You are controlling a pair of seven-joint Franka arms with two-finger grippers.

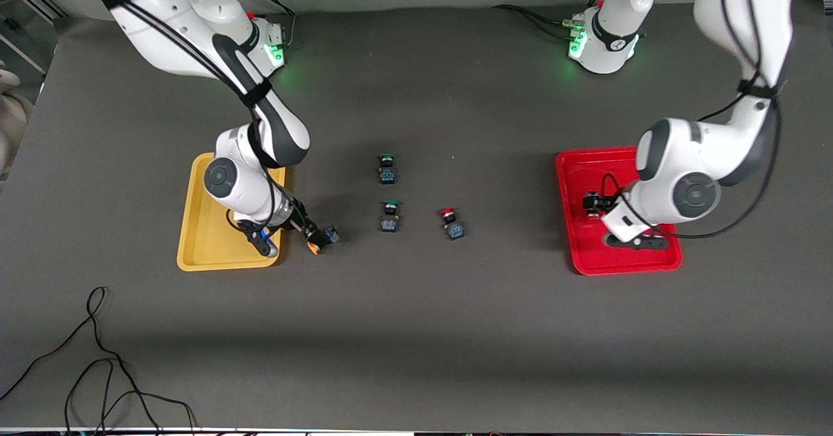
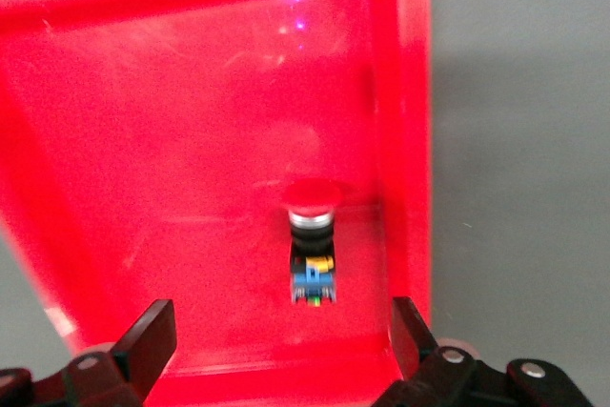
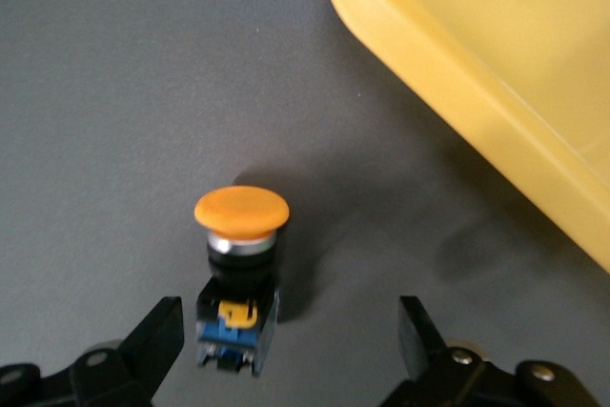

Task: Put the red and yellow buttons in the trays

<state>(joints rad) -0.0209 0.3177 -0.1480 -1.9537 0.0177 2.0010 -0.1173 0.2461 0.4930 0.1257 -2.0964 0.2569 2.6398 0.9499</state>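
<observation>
Two open tools: left (image 2: pixel 276 350) over glossy red tray (image 2: pixel 143 188), right (image 3: pixel 286 350).

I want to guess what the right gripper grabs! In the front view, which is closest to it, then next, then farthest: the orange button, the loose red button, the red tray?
1. Orange button, at the right gripper, beside the yellow tray.
2. Red button, mid-table.
3. Red tray, at the left arm's end.

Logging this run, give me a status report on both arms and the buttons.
Left gripper open over red tray, red button lying inside. Right gripper open around yellow button on table beside yellow tray. Second red button uncollected, unobstructed.
</observation>
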